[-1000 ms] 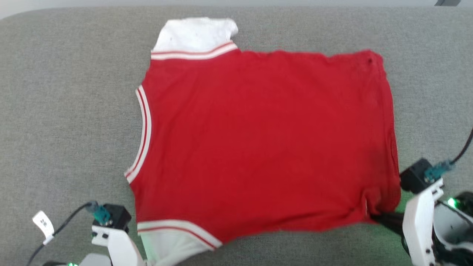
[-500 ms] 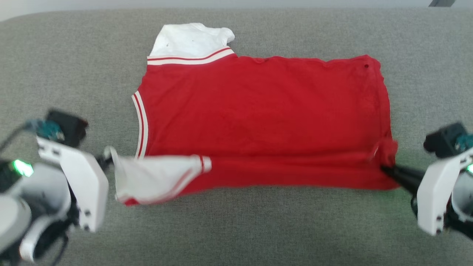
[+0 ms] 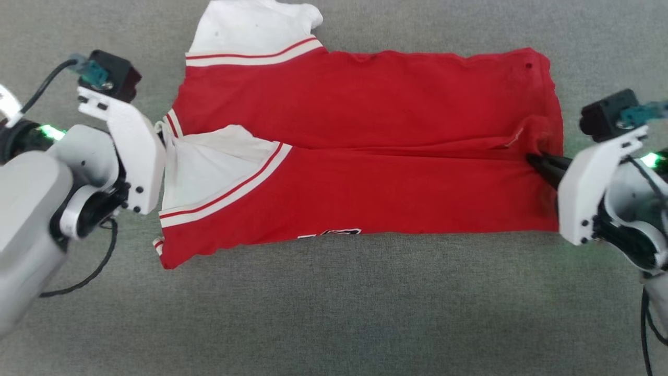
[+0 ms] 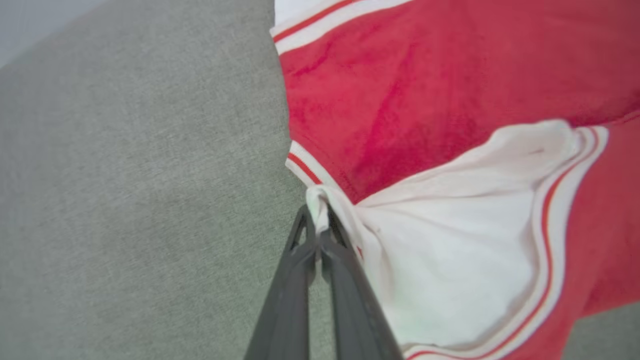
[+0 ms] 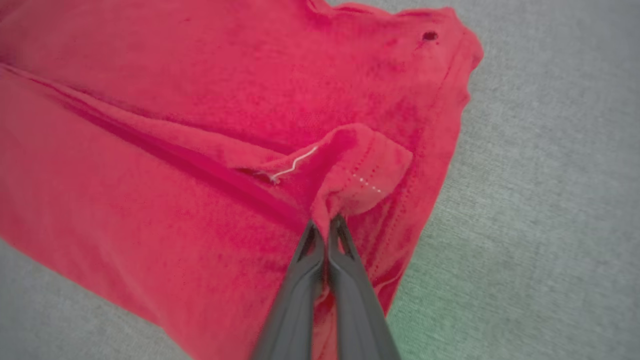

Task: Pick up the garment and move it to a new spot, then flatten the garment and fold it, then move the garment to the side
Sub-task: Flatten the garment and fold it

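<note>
The garment (image 3: 365, 104), a red jersey with white sleeve ends and red-white stripe trim, lies across the grey surface with its near half lifted and folded over toward the far half. A sliver of black-and-white print (image 3: 329, 233) peeks out at the near edge. My left gripper (image 3: 159, 130) is shut on the white sleeve end (image 4: 450, 260), pinched at the tips (image 4: 318, 220). My right gripper (image 3: 535, 159) is shut on the bunched red hem corner (image 5: 350, 170), fingers closed on the cloth (image 5: 327, 225). The other white sleeve (image 3: 250, 26) lies flat at the far left.
A grey fabric surface (image 3: 334, 313) spreads all round the garment, with bare room in front of it and to both sides. Cables (image 3: 83, 277) trail from both wrists.
Both grippers have carried the near edge of the garment up and over toward the far edge, folding it lengthwise. The head camera has tilted, shifting the whole picture.
</note>
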Controlling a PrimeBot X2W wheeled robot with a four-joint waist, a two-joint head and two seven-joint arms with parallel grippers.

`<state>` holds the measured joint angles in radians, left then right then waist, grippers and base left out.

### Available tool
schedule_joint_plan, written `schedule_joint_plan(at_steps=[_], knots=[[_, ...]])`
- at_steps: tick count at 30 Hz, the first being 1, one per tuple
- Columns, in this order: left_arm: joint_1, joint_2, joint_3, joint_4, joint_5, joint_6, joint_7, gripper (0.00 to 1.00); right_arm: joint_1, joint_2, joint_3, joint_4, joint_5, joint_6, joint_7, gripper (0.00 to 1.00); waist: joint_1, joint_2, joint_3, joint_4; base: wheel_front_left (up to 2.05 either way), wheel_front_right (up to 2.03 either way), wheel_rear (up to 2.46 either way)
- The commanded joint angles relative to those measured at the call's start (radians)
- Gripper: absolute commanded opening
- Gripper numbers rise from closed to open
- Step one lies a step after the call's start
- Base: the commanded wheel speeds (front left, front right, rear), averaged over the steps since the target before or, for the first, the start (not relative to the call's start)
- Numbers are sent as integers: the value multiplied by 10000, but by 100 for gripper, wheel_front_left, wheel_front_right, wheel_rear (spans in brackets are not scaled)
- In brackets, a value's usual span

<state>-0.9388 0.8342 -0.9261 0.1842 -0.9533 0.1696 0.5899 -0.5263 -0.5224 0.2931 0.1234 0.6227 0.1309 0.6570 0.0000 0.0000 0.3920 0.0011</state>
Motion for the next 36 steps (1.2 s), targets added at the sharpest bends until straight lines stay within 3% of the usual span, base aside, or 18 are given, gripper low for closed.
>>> schedule_joint_plan(at_steps=[1, 6, 7, 8, 10, 11, 12, 16, 20, 26, 32, 36], knots=[[-254, -376, -68, 802, -39, -309, -51, 0, -342, 98, 269, 509, -135, -3, -91, 0, 0, 0, 154, -53, 0, 0, 0], [-517, -1213, -206, 2561, -262, -880, 55, 0, -909, 351, 857, 1432, -105, -3, -234, 0, 0, 0, 298, -115, 0, 0, 0], [-547, -1382, -223, 2980, -401, -987, 160, 5, -987, 417, 997, 1603, -65, -3, -256, 0, 0, 0, 309, -131, 0, 0, 0], [-576, -1533, -247, 3332, -479, -1099, 247, 17, -1076, 453, 1117, 1756, -10, -3, -311, 17, 0, 0, 315, -148, 0, 0, 0], [-613, -1767, -221, 3928, -719, -1226, 432, 50, -1281, 461, 1309, 1876, 1, -3, -492, 56, 0, 0, 312, -175, 0, 0, 0], [-677, -1788, -280, 4096, -692, -1337, 522, 84, -1353, 448, 1387, 1884, 21, -3, -593, 100, 0, 0, 298, -191, 0, 0, 0], [-742, -1835, -233, 4224, -769, -1386, 531, 100, -1404, 409, 1459, 1863, 45, -3, -697, 100, 0, 0, 283, -204, 0, 0, 0], [-940, -1745, -52, 4266, -896, -1338, 652, 100, -1447, 197, 1306, 1566, 43, -3, -1302, 100, 0, 0, 181, -202, 0, 0, 0], [-795, -1309, 149, 3632, -1057, -887, 840, 100, -1086, 202, 747, 1156, -157, -3, -1989, 100, 0, 0, 49, -216, 0, 0, 0], [141, 42, 323, 950, -1311, 556, 1439, 100, 8, 706, -1082, 33, -925, -3, -2929, 100, 0, 0, -135, -234, 0, 0, 0], [1469, 1163, 408, -1786, -1714, 2126, 1821, 100, 1198, 1780, -2748, -1231, -2124, -3, -3783, 100, 0, 0, -117, -403, 0, 0, 0], [2182, 1613, 457, -2828, -1963, 2793, 1728, 100, 1828, 2566, -3497, -2059, -2907, -1, -4393, 100, 0, 0, -10, -594, 0, 0, 0]])
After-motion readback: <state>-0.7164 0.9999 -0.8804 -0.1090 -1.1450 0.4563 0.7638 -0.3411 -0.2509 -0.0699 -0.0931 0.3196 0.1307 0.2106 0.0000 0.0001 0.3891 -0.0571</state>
